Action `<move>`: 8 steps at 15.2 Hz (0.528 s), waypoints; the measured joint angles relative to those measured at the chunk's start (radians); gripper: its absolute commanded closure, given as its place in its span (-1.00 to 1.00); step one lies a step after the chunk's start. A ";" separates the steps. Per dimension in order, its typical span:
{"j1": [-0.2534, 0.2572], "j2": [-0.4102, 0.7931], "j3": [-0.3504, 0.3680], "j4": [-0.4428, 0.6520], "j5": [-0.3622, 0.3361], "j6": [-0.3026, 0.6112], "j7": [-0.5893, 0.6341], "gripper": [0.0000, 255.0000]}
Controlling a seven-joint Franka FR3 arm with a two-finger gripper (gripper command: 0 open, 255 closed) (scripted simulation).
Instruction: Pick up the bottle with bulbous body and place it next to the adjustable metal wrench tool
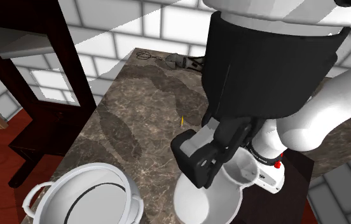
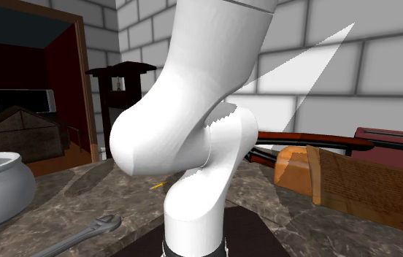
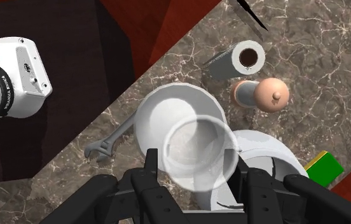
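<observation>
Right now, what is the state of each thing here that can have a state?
gripper: shut on the bottle's neck.
bottle: clasped between the fingers, mouth open, no cap.
wrench: lying flat on the counter beside the bottle, not touched by the gripper.
pot: standing on the counter, no lid on it.

Pot [image 3: 276, 149] crowds the bottle [image 3: 161, 114] — bare counter [image 3: 187, 63] beside the wrench [image 3: 107, 143]
</observation>
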 measured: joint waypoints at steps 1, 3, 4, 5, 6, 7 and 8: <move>0.002 -0.007 -0.002 -0.015 0.003 0.008 -0.004 1.00; 0.007 -0.021 -0.003 -0.053 0.010 0.032 -0.013 1.00; 0.009 -0.026 -0.002 -0.071 0.013 0.045 -0.017 1.00; 0.009 -0.026 0.000 -0.083 0.014 0.057 -0.021 1.00; 0.011 -0.031 0.002 -0.099 0.017 0.070 -0.022 1.00; 0.011 -0.032 0.005 -0.113 0.019 0.082 -0.025 1.00; 0.012 -0.033 0.008 -0.125 0.020 0.094 -0.027 1.00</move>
